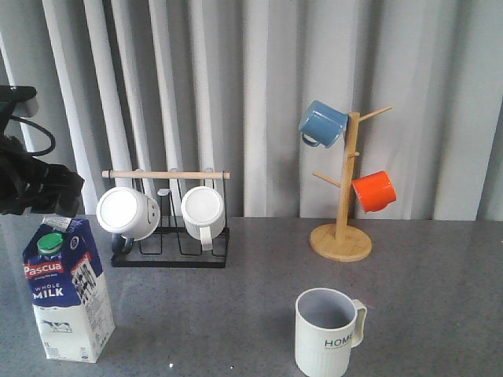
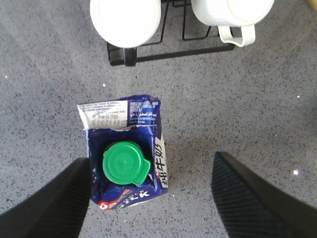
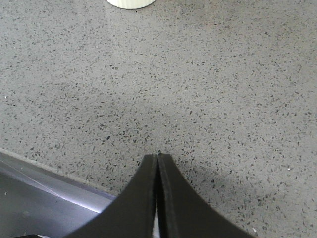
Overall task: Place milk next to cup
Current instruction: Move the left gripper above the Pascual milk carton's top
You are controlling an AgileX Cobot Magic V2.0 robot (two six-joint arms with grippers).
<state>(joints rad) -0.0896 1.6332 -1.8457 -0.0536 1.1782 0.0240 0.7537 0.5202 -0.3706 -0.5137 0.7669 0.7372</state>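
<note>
Front view: the milk point(image 1: 67, 290), a tall gable-top paper carton, stands upright at the table's point(image 1: 236, 314) near left on speckled grey stone, long axis vertical, lettering facing the camera. The smooth cup point(image 1: 328, 331) stands well apart to its right, handle pointing right. Behind are a black wire rack point(image 1: 169, 245) holding two white mugs point(image 1: 128, 213) and a wooden mug tree point(image 1: 341, 236).

Left wrist view: the left gripper point(image 2: 148, 198) is spread wide above the carton's green cap point(image 2: 125, 164), gripping nothing.

Right wrist view: the right gripper point(image 3: 158, 163) is pressed closed, empty, over bare stone.

cup point(image 3: 130, 3) mostly cut off, left gripper point(image 2: 151, 198) fingertips perhaps out of frame
</note>
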